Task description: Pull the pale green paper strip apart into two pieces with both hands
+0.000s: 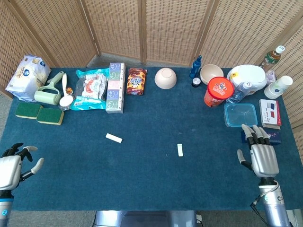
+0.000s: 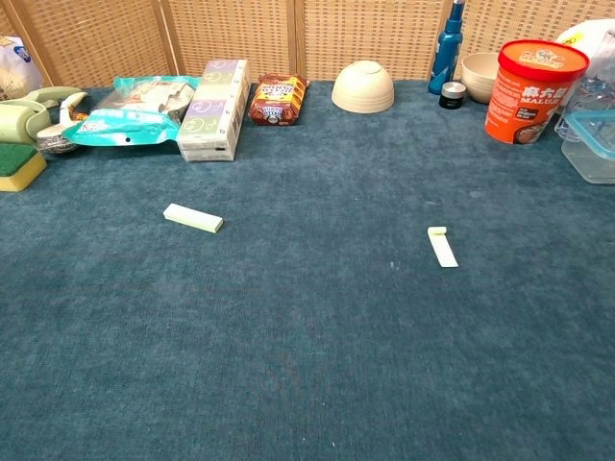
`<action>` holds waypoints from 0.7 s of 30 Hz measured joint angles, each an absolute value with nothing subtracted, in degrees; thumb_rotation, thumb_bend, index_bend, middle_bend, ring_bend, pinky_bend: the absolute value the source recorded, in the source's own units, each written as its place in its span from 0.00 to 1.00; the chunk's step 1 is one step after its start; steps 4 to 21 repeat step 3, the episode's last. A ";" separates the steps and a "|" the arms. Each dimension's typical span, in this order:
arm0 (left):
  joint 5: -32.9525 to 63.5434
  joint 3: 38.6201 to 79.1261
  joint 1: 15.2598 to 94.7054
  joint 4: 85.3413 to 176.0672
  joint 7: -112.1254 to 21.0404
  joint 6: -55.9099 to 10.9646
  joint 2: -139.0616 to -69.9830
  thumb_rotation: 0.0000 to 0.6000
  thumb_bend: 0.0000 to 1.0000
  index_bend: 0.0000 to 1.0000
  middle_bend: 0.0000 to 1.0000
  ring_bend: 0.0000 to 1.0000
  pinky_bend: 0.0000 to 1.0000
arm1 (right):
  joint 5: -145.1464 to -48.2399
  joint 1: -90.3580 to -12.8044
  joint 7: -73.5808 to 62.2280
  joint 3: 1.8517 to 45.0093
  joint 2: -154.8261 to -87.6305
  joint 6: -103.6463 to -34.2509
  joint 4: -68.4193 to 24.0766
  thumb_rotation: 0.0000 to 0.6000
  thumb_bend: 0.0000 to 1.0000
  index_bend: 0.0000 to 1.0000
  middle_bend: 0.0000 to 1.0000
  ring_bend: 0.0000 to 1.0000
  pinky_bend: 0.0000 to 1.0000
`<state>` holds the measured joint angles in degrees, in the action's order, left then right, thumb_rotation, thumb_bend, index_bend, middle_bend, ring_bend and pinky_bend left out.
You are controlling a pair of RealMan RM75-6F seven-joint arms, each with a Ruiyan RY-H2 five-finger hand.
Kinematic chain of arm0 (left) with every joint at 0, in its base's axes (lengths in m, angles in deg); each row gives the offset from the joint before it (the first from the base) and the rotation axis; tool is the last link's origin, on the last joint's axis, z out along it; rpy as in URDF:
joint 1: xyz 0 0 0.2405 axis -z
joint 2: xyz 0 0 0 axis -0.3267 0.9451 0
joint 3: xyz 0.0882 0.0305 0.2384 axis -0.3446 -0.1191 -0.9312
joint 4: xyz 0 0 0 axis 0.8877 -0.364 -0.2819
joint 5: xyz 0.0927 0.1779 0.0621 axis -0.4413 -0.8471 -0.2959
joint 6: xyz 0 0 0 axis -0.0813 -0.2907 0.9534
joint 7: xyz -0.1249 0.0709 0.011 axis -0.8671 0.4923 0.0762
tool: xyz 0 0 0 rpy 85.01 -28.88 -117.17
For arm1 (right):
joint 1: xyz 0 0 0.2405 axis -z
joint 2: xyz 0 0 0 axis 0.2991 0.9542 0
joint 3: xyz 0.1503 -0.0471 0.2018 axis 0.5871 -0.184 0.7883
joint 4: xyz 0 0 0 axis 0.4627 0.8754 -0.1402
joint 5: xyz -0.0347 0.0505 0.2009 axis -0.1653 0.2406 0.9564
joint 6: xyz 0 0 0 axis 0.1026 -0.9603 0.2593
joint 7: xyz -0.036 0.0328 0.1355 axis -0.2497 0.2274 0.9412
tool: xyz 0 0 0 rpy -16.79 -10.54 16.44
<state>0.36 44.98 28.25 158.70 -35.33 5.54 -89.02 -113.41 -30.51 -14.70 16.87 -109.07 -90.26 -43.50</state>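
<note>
Paper strip, pale green — two pieces: left piece (image 1: 113, 138), right piece (image 1: 180, 150), well apart on blue cloth (image 1: 151, 179). Left hand (image 1: 10, 170), right hand (image 1: 263, 160) — fingers apart, empty, at table edges. Task appears complete; keep hands clear of pieces.

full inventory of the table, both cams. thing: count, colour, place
paper pieces: 2, pale green, mid table, apart
flour bag: 1, white, far left
lint roller: 1, green, far left
sponges: 2, green-yellow, left edge
snack bag: 1, teal, back left
box: 1, pastel, back left
cookie pack: 1, brown, back
bowls: 2, cream, back
spray bottle: 1, blue, back
tub: 1, red, back right
container: 1, clear blue, right
paper cup: 1, white, far right
left hand: open, near left corner
right hand: open, near right edge
</note>
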 measured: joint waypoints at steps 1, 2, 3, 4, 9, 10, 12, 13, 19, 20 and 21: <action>0.20 45.13 28.19 158.74 -35.30 5.41 -89.06 0.04 0.19 0.34 0.55 0.19 0.24 | -113.49 -30.41 -14.70 16.96 -109.01 -90.31 -43.60 1.00 0.46 0.00 0.17 0.01 0.07; -0.05 45.30 28.13 158.79 -35.21 5.26 -89.10 0.04 0.19 0.34 0.55 0.19 0.24 | -113.58 -30.31 -14.65 17.06 -108.99 -90.38 -43.69 1.00 0.46 0.00 0.17 0.01 0.07; -0.28 45.39 28.09 158.82 -35.06 5.16 -89.13 0.04 0.19 0.34 0.55 0.19 0.24 | -113.61 -30.22 -14.59 17.13 -108.99 -90.42 -43.72 1.00 0.46 0.00 0.17 0.01 0.07; -0.28 45.39 28.09 158.82 -35.06 5.16 -89.13 0.04 0.19 0.34 0.55 0.19 0.24 | -113.61 -30.22 -14.59 17.13 -108.99 -90.42 -43.72 1.00 0.46 0.00 0.17 0.01 0.07; -0.28 45.39 28.09 158.82 -35.06 5.16 -89.13 0.04 0.19 0.34 0.55 0.19 0.24 | -113.61 -30.22 -14.59 17.13 -108.99 -90.42 -43.72 1.00 0.46 0.00 0.17 0.01 0.07; -0.28 45.39 28.09 158.82 -35.06 5.16 -89.13 0.04 0.19 0.34 0.55 0.19 0.24 | -113.61 -30.22 -14.59 17.13 -108.99 -90.42 -43.72 1.00 0.46 0.00 0.17 0.01 0.07; -0.28 45.39 28.09 158.82 -35.06 5.16 -89.13 0.04 0.19 0.34 0.55 0.19 0.24 | -113.61 -30.22 -14.59 17.13 -108.99 -90.42 -43.72 1.00 0.46 0.00 0.17 0.01 0.07; -0.28 45.39 28.09 158.82 -35.06 5.16 -89.13 0.04 0.19 0.34 0.55 0.19 0.24 | -113.61 -30.22 -14.59 17.13 -108.99 -90.42 -43.72 1.00 0.46 0.00 0.17 0.01 0.07; -0.28 45.39 28.09 158.82 -35.06 5.16 -89.13 0.04 0.19 0.34 0.55 0.19 0.24 | -113.61 -30.22 -14.59 17.13 -108.99 -90.42 -43.72 1.00 0.46 0.00 0.17 0.01 0.07; -0.28 45.39 28.09 158.82 -35.06 5.16 -89.13 0.04 0.19 0.34 0.55 0.19 0.24 | -113.61 -30.22 -14.59 17.13 -108.99 -90.42 -43.72 1.00 0.46 0.00 0.17 0.01 0.07; -0.28 45.39 28.09 158.82 -35.06 5.16 -89.13 0.04 0.19 0.34 0.55 0.19 0.24 | -113.61 -30.22 -14.59 17.13 -108.99 -90.42 -43.72 1.00 0.46 0.00 0.17 0.01 0.07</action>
